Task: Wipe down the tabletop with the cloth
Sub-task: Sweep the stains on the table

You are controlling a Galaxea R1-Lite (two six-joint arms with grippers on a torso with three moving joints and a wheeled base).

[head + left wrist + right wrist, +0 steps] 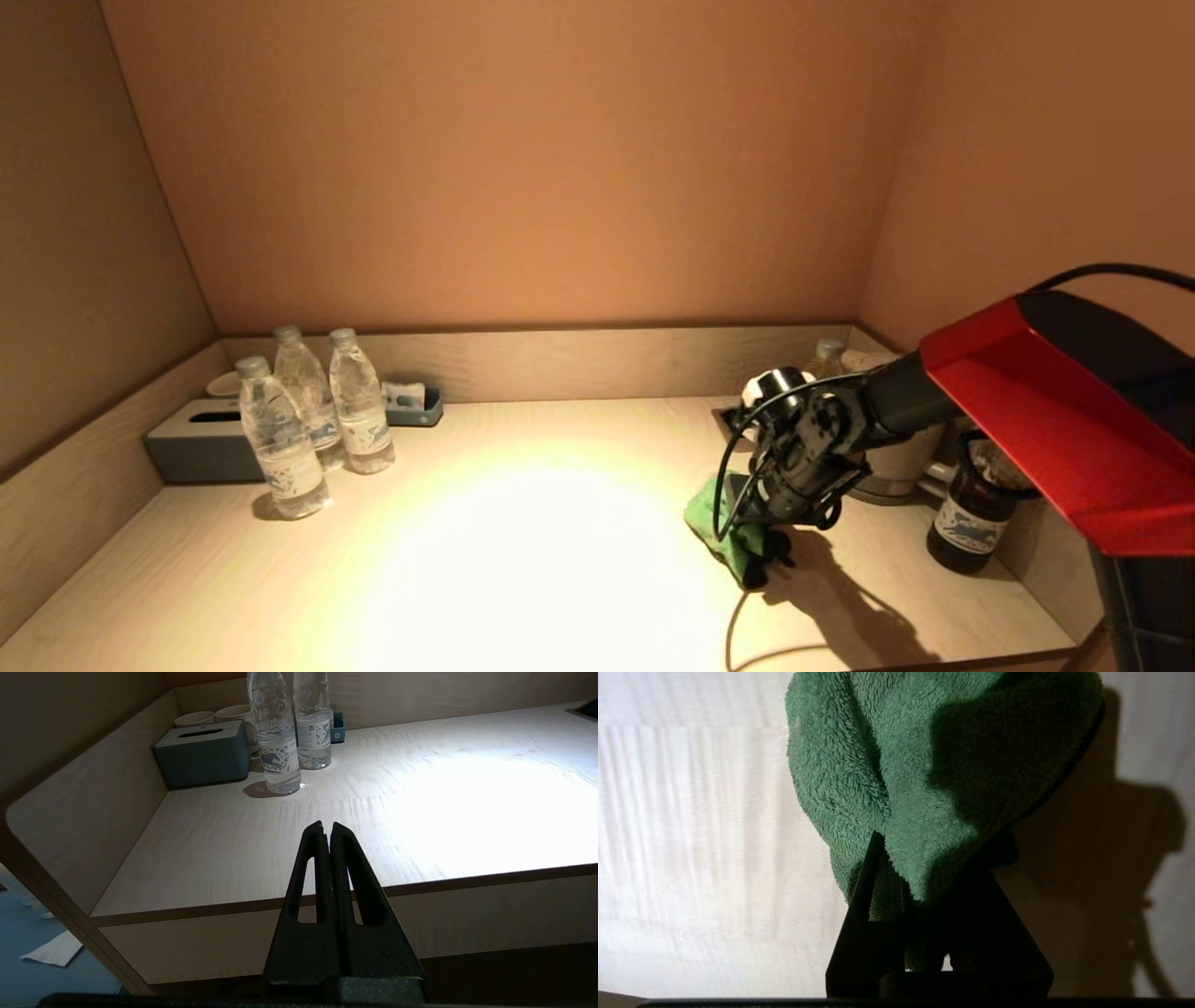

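Note:
A green fluffy cloth [724,532] lies bunched on the pale wooden tabletop [523,541] at the right. My right gripper [767,549] points down and is shut on the cloth, which rests on the table. In the right wrist view the cloth [924,765] fills the space ahead of my right gripper [920,858], and a fold is pinched between the fingers. My left gripper [327,828] is shut and empty, parked in front of the table's front edge; it does not show in the head view.
Three water bottles [308,420] and a grey tissue box [201,448] stand at the back left. A white kettle [896,457] and a dark brown jar [976,518] stand at the right, close to my right arm. Walls enclose three sides.

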